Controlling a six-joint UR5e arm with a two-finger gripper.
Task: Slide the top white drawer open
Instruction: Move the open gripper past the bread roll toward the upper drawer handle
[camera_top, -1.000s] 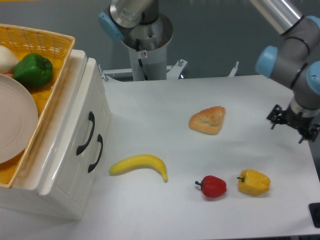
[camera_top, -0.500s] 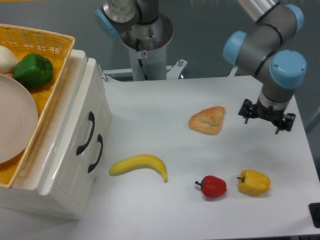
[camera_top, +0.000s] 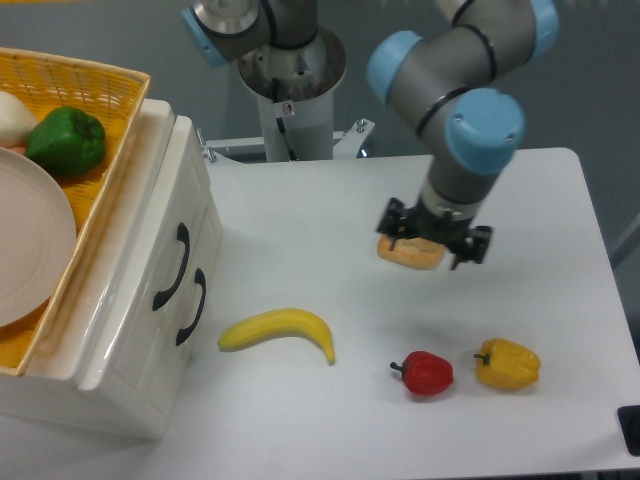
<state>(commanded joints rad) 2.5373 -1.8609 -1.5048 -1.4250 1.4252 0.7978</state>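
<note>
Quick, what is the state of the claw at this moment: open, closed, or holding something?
Claw: cannot be told; it hangs over the bread and the fingers point away from the camera. It holds nothing visible.

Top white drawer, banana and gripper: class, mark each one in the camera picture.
top white drawer (camera_top: 181, 262), fixed camera view, on its curved black handle.
banana (camera_top: 278, 329), fixed camera view, mid-body.
gripper (camera_top: 434, 245), fixed camera view, midway between the fingertips.

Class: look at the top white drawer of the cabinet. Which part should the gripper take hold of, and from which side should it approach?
Grip the curved black handle on the top white drawer. It bows out from the front, likely leaving a gap for fingers. Come from the open table side, where the gripper now is, facing the front.
</note>
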